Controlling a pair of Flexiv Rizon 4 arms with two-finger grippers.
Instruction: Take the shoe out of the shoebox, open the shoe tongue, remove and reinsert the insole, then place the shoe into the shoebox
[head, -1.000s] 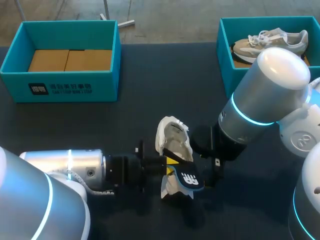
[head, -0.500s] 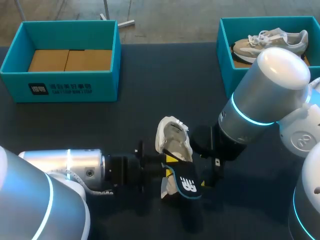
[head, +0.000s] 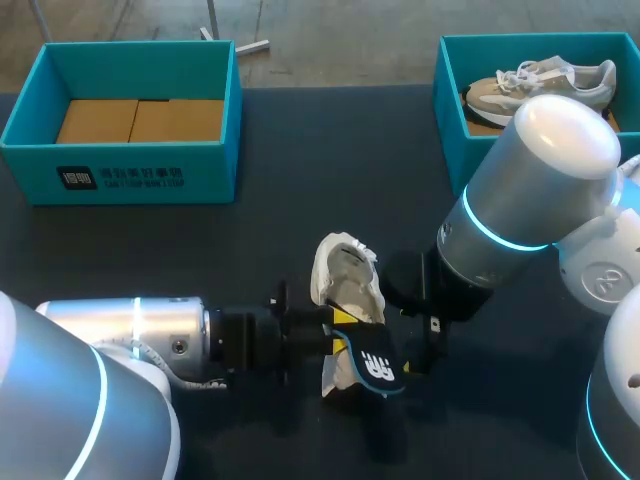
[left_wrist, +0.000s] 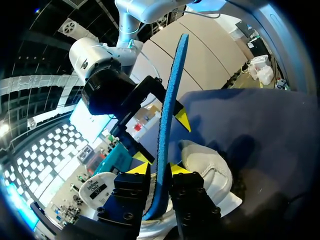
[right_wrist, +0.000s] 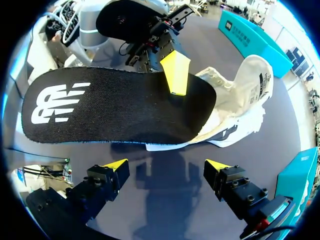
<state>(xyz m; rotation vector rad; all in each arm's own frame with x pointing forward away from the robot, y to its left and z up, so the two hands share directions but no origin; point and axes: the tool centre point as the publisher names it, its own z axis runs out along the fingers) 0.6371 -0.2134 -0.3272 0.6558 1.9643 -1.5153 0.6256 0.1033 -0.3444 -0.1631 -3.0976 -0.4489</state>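
Nearest the robot, at six o'clock on the dark table (head: 330, 170), the left gripper (head: 341, 330) was clamped on the black insole (head: 376, 366). One yellow fingertip (right_wrist: 175, 72) pressed the printed top face and the other the blue underside, so the insole stood on edge between them, outside the shoe. The white shoe (head: 347, 285) lay just beyond, at the insole's eleven o'clock, its opening facing up. At the shoe's three o'clock hung the right gripper (right_wrist: 167, 165), fingers spread wide and holding nothing, with insole and shoe ahead of it. Farther off, a teal shoebox (head: 120, 175) with a bare cardboard floor sat at the shoe's ten o'clock, and a second teal box (head: 450, 95) at two o'clock held a beige shoe (head: 560, 85).
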